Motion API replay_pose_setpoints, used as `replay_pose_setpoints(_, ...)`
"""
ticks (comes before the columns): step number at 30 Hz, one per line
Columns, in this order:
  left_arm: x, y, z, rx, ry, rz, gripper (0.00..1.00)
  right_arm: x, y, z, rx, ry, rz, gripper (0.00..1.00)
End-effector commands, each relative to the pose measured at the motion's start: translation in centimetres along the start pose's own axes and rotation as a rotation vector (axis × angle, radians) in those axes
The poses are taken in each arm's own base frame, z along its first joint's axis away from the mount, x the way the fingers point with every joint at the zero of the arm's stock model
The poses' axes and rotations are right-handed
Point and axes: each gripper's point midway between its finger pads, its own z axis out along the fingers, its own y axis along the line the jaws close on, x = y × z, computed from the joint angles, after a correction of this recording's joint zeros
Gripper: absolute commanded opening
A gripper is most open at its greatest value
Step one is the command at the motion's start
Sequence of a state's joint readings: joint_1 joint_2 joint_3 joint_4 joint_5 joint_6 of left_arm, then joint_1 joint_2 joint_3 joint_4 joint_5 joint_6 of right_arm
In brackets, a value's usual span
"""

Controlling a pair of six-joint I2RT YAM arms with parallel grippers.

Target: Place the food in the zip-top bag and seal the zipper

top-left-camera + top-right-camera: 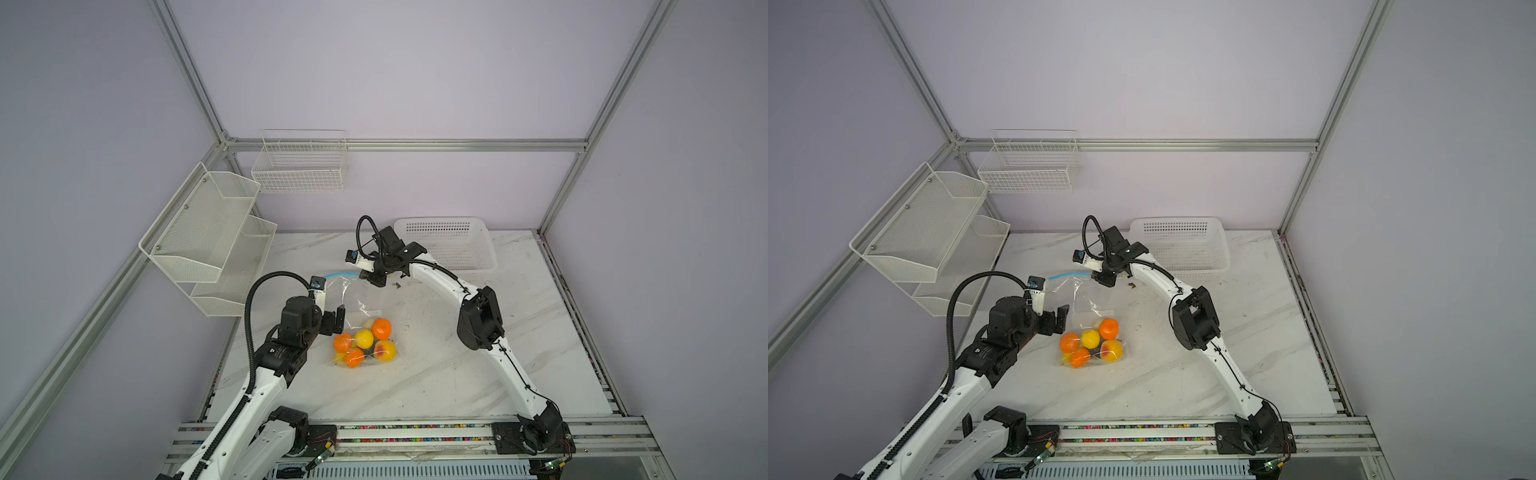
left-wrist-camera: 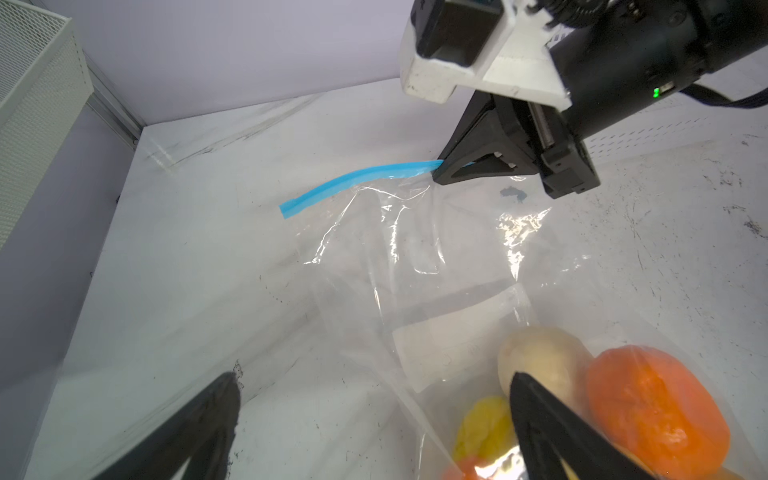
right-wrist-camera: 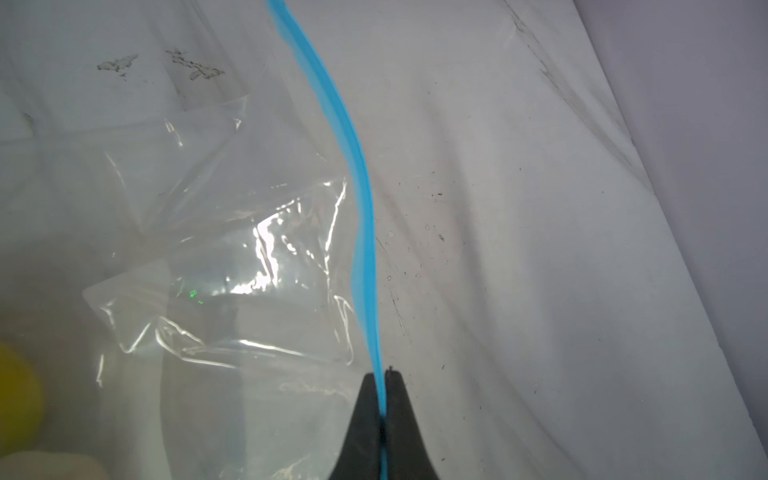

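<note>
The food (image 1: 365,343) is contained in the near end of the zip-top bag (image 1: 353,297), which is laid flat near the middle of the table (image 1: 436,374). Three orange tangerines, two yellow fruits, a cream-white bulb (image 2: 540,357) and a dark lump are seen bunched together through the clear film in both top views; a further yellow piece is partly hidden at the near left edge of the cluster. The far part of the bag is crinkled and holds no food. The zipper (image 2: 353,180) forms the far edge of the bag as a light-blue strip. A middle part of the strip is pinched between the pressed-together jaws of the right gripper (image 3: 380,376), and one end is curved away toward the left side of the table. Whether the strip is sealed along its length cannot be told. The left gripper (image 1: 334,322) is positioned just left of the food with its jaws spread wide and nothing is held in them; in the left wrist view, one finger is seen in front of the bulb. A white perforated basket (image 1: 449,241) is located at the far right of the table, behind the right gripper.
</note>
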State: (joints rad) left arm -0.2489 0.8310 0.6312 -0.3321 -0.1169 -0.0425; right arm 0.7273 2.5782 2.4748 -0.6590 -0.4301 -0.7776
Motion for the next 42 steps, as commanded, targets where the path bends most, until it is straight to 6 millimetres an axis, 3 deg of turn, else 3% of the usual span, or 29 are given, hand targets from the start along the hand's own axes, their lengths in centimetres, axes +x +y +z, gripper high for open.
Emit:
replay_pose_setpoints(1, -4.3, 0.2, -1.7, 0.009, -0.102, -0.038, 1.00, -0.2, -0.8, 1.0, 0.044, -0.016, -0.008, 0.03)
replay_pose_setpoints(4, -4.0, 0.0, -1.7, 0.017, -0.096, -0.043, 1.00, 0.0, -1.2, 1.5, 0.063, -0.021, -0.011, 0.17)
replay_pose_setpoints(9, -3.8, -0.2, -1.3, 0.028, -0.092, -0.052, 1.00, -1.1, -2.1, 1.3, 0.099, -0.058, -0.017, 0.49)
replay_pose_setpoints(12, -4.0, -0.6, -1.3, 0.049, -0.105, -0.062, 1.00, -3.3, -3.3, -1.1, 0.140, -0.102, -0.035, 0.66)
replay_pose_setpoints(15, -4.1, -1.1, -1.1, 0.081, -0.107, -0.079, 1.00, -7.4, -4.5, -5.5, 0.172, -0.224, -0.040, 0.83)
replay_pose_setpoints(17, -4.0, -1.3, -1.1, 0.094, -0.104, -0.094, 1.00, -9.3, -4.0, -8.1, 0.153, -0.288, -0.044, 0.84)
replay_pose_setpoints(20, -3.4, -1.6, -1.1, 0.112, -0.090, -0.141, 1.00, -9.4, -1.8, -10.3, 0.114, -0.338, 0.008, 0.80)
replay_pose_setpoints(22, -3.0, -1.5, -1.1, 0.110, -0.083, -0.174, 1.00, -9.0, 0.7, -11.9, 0.080, -0.406, 0.044, 0.76)
replay_pose_setpoints(25, -2.3, -1.3, -1.0, 0.102, -0.065, -0.245, 1.00, -8.3, 6.0, -14.0, 0.013, -0.507, 0.040, 0.70)
replay_pose_setpoints(28, -1.9, -0.7, -0.5, 0.098, -0.048, -0.310, 1.00, -7.1, 10.5, -14.6, -0.032, -0.518, -0.013, 0.64)
replay_pose_setpoints(31, -1.8, -0.5, 0.3, 0.131, -0.028, -0.377, 1.00, -6.5, 14.1, -14.0, -0.092, -0.533, -0.006, 0.54)
replay_pose_setpoints(34, -2.5, -1.0, 0.8, 0.189, -0.024, -0.431, 1.00, -5.4, 16.7, -12.0, -0.152, -0.522, 0.021, 0.47)
replay_pose_setpoints(39, -2.8, -2.0, 1.2, 0.253, -0.006, -0.456, 1.00, -1.3, 18.0, -8.5, -0.143, -0.430, 0.074, 0.46)
replay_pose_setpoints(42, -2.4, -2.2, 1.3, 0.259, 0.009, -0.451, 1.00, 0.2, 18.1, -7.2, -0.135, -0.390, 0.078, 0.48)
